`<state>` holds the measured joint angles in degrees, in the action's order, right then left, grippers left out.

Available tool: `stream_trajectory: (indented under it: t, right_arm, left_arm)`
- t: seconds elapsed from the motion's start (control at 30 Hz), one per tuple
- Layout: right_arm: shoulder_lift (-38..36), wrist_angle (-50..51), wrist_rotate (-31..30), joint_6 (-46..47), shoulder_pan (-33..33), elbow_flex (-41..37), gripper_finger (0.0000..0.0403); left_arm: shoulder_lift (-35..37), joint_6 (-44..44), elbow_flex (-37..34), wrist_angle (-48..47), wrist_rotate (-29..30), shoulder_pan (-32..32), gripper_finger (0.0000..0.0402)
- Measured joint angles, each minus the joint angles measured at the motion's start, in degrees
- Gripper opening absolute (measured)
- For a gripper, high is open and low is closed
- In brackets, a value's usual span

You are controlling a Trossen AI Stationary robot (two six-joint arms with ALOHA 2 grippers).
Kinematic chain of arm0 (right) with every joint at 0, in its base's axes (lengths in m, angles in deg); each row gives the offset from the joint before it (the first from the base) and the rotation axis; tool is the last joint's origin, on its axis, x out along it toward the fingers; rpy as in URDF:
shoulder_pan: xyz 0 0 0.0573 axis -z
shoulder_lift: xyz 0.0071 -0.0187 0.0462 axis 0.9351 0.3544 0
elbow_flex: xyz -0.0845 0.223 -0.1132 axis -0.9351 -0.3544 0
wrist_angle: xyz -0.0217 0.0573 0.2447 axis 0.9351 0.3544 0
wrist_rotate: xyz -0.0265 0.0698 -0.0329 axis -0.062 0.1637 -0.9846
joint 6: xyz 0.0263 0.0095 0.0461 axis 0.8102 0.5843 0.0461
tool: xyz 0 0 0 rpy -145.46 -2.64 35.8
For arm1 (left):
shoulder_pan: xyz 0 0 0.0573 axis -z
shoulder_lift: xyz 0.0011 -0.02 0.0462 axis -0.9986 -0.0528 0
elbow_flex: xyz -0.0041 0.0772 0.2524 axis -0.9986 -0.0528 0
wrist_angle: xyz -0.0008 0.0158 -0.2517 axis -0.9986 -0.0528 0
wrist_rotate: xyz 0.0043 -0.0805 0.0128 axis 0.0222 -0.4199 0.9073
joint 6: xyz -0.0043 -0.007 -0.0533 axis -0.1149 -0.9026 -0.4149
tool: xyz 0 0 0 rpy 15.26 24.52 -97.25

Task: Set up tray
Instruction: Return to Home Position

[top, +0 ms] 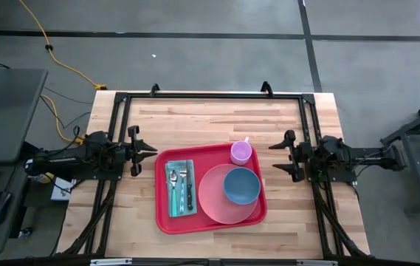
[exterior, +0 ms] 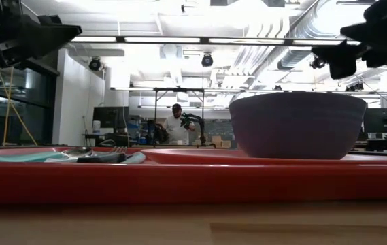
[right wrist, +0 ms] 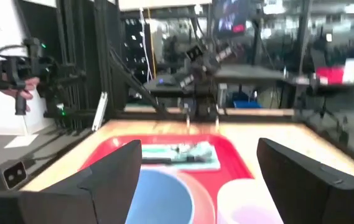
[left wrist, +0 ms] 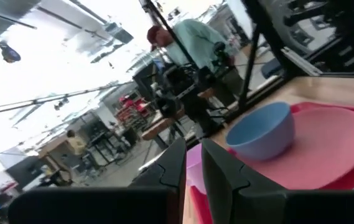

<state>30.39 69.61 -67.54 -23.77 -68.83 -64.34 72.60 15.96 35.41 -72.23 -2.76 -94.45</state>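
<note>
Tray (top: 210,157) lies mid-desk (top: 217,118) between the two arms, slightly skewed.

On it we note:
- A teal napkin (top: 171,205) lies at the end toward the left arm. It carries a spoon (top: 173,179), a fork (top: 182,177) and a dark-handled utensil (top: 190,196) side by side.
- A round pink plate (top: 211,205) lies at the end toward the right arm, with a blue bowl (top: 241,185) sitting on it.
- A pink cup (top: 241,153) stands at the tray corner nearest the right arm, just beside the bowl.

Left hand (top: 153,150) hovers off the tray's left edge over bare desk. Its fingers are slightly apart with nothing between them.

Right hand (top: 274,156) hovers off the tray's right edge, near the cup. Its fingers are spread wide and released, and we see nothing in them.

Neither hand touches the tray. In the low view both hang above the level of the bowl's rim.

A person (exterior: 176,122) stands in the room beyond the desk.
</note>
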Motion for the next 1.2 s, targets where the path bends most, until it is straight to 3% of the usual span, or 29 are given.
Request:
stream_trajectory:
  t: [0.4,0.67,1.2]
  right_arm:
    - [0.17,2.71,-1.37,3.02,0.47,-0.02,0.0298]
    - [0.17,3.33,-1.42,3.02,0.47,-0.02,0.0298]
    - [0.17,3.33,-1.42,3.02,0.47,-0.04,0.0298]
  left_arm:
    - [-0.02,0.24,0.03,-8.07,-4.31,-0.01,0.0079]
    - [-0.61,4.45,0.07,-8.08,-5.16,0.01,0.0079]
    - [-0.61,4.72,0.09,-8.30,-4.85,0.02,0.0079]
